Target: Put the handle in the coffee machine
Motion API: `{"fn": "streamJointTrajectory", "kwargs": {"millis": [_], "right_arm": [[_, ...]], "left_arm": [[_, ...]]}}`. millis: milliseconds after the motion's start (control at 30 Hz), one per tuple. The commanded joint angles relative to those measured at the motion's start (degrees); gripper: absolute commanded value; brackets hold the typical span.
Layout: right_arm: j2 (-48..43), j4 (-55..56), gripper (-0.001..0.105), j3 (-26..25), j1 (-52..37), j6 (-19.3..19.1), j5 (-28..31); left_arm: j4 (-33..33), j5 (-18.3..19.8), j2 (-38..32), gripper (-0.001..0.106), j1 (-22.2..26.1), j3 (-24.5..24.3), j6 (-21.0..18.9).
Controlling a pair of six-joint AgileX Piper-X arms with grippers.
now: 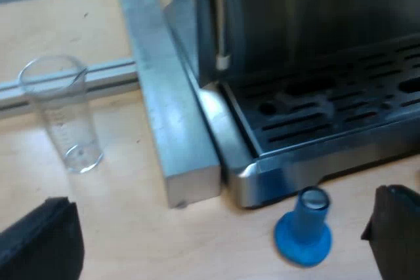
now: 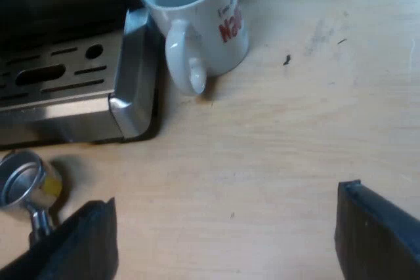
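The metal holder [image 2: 21, 181] lies loose on the wooden table just before the espresso machine's drip tray [image 2: 65, 90]; its round basket faces up and its neck runs under one finger [image 2: 72, 247] of my right gripper [image 2: 223, 244]. That gripper is open above bare wood, holding nothing. In the left wrist view the espresso machine [image 1: 315, 96] stands with its slotted drip tray toward me. My left gripper [image 1: 223, 240] hovers open over the table near the tray's corner, with a blue tamper [image 1: 305, 227] standing upright between its fingers, untouched.
An empty measuring glass [image 1: 62, 113] stands upright beside an aluminium rail [image 1: 170, 109] that runs along the machine's side. A white mug [image 2: 197, 18] with red lettering stands by the drip tray's other corner, handle toward me.
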Motion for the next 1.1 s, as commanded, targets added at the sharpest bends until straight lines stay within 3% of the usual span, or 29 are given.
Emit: {"fn": "streamJointTrajectory", "kwargs": {"millis": [33, 300, 533, 700, 1100], "right_arm": [[3.1, 1.6, 0.07, -2.5, 1.7, -0.2, -0.4], [12.1, 7.5, 0.07, -7.6, 7.0, -2.0, -0.5], [19.4, 10.6, 0.07, -13.2, 11.8, -3.5, -0.5], [24.1, 10.7, 0.07, -16.2, 14.8, -3.5, -0.2], [33.5, 10.8, 0.07, -19.1, 24.5, -1.4, 2.0]], "left_arm": [[-0.3, 0.1, -4.8, 0.089, -2.9, -2.0, -0.1], [-0.3, 1.8, 2.0, 0.089, -10.2, -6.2, 0.2], [-0.3, 5.9, 7.7, 0.089, -17.7, -7.9, 0.2], [-0.3, 6.1, 10.7, 0.089, -23.8, -8.2, 0.7], [-0.8, 11.0, 19.0, 0.089, -35.7, -8.2, 3.2]]}}
